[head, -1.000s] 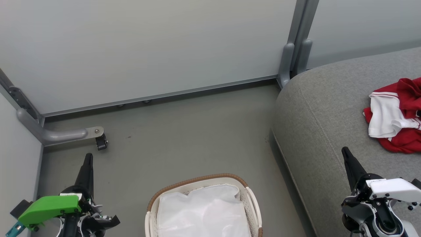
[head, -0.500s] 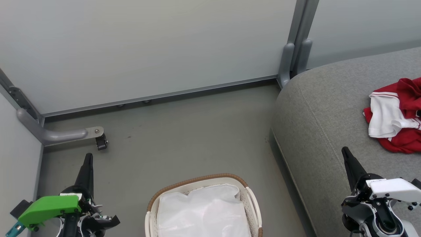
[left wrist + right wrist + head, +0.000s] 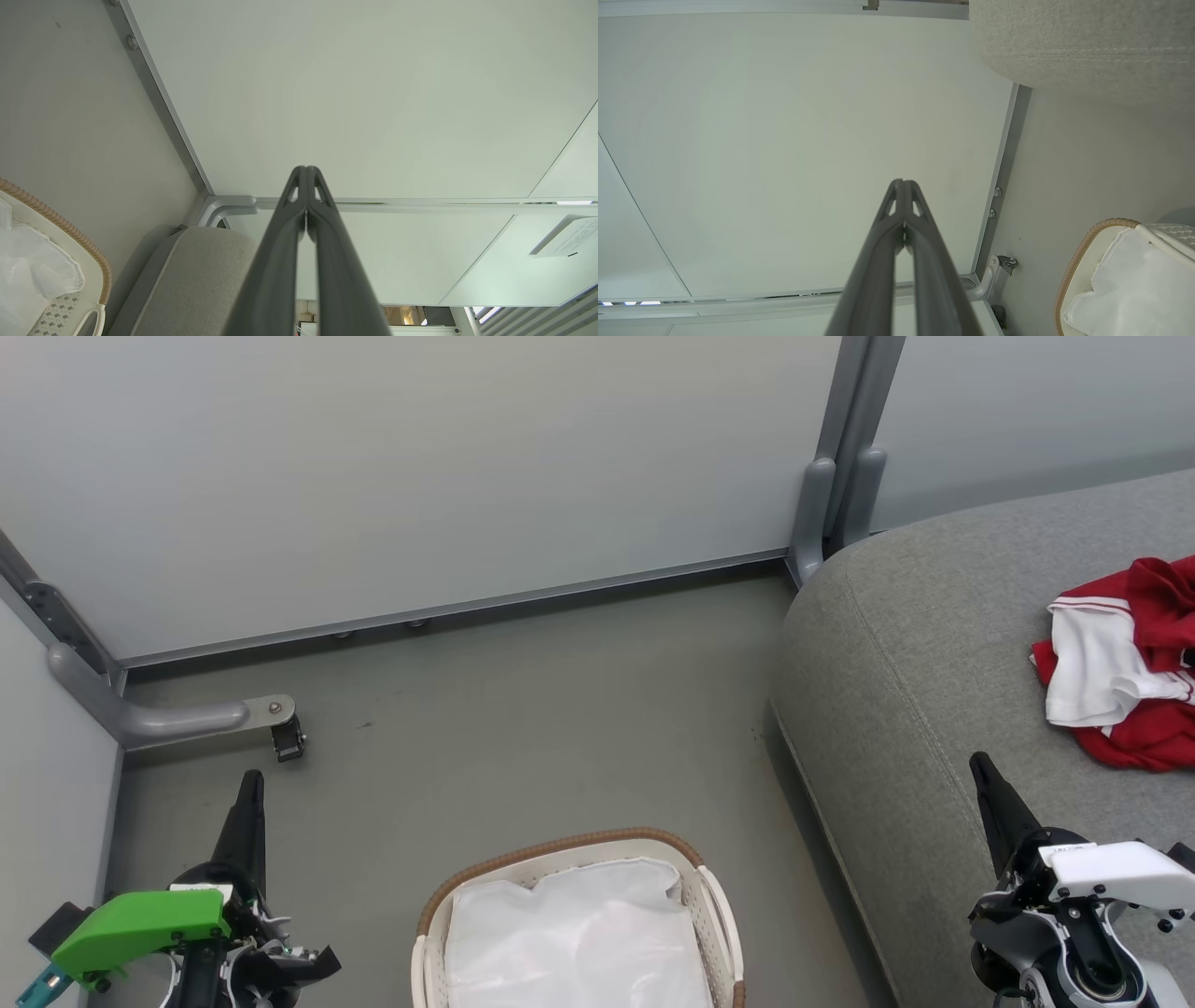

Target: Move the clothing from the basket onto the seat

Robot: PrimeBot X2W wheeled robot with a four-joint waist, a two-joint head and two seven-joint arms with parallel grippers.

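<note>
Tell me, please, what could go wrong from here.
1. The white liner cloth in the oval white plastic basket with the brown woven rim might hide a leftover garment; the basket's near end is cut off in the head view.
2. The shut right gripper shows over the grey fabric seat cushion; a careless swing might snag the bright red-and-white fabric clothing.
</note>
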